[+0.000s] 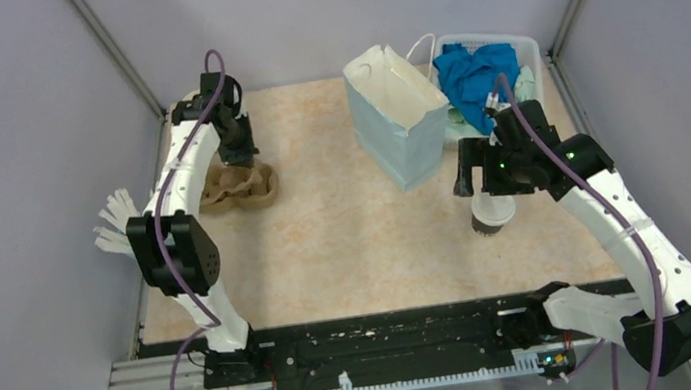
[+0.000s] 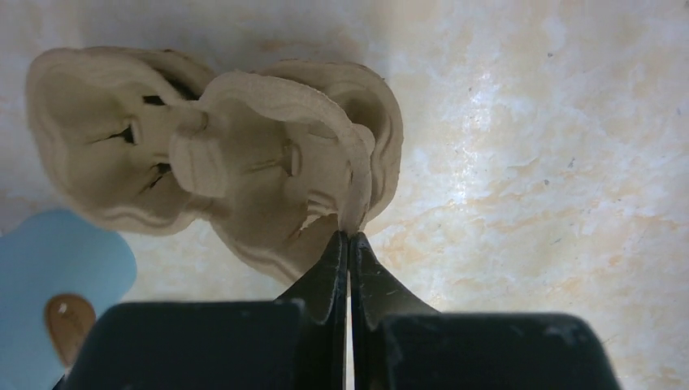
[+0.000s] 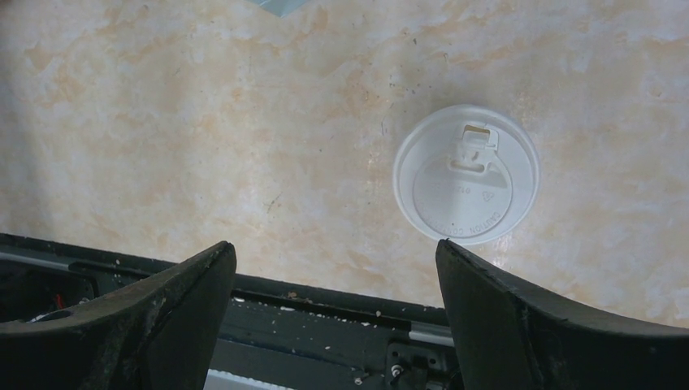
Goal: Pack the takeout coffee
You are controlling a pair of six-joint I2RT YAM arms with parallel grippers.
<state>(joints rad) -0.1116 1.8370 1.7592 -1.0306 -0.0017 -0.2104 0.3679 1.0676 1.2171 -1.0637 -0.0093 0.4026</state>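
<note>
Left claw (image 2: 349, 237): narrow, its tips pinched on the thin rim of a moulded brown pulp cup carrier (image 2: 244, 162), which hangs from the tips, lifted off the table (image 2: 528, 162).
Risk at the left claw: the bite takes only the very edge. I judge that as it hangs the pulp could tear or slide out, or the cup carrier could swing from that 1 corner.
Cup carrier count: 2, the upper one with 2 wells showing.
Pale blue paper bag (image 1: 399, 117): 1, upright with its mouth open, between the 2 claws and nearer the right one.
Right claw (image 3: 335, 248): wide, holding nothing, hanging above the table.
Takeout coffee (image 3: 465, 185): a dark brown paper cup under a round white plastic lid, standing on the table below and ahead of the right claw, nearer 1 finger than the other, untouched.
Risk at the right claw: the cup is off-centre, so I judge that 1 finger would meet it first, shoving or tipping it. A squeeze up at the lid could pop it and spill.
Coffee count: 1 cup, 1 lid on it.
White plastic basket (image 1: 525, 42): 1, beyond the right claw, with 1 crumpled blue cloth (image 1: 475, 72) in it.
</note>
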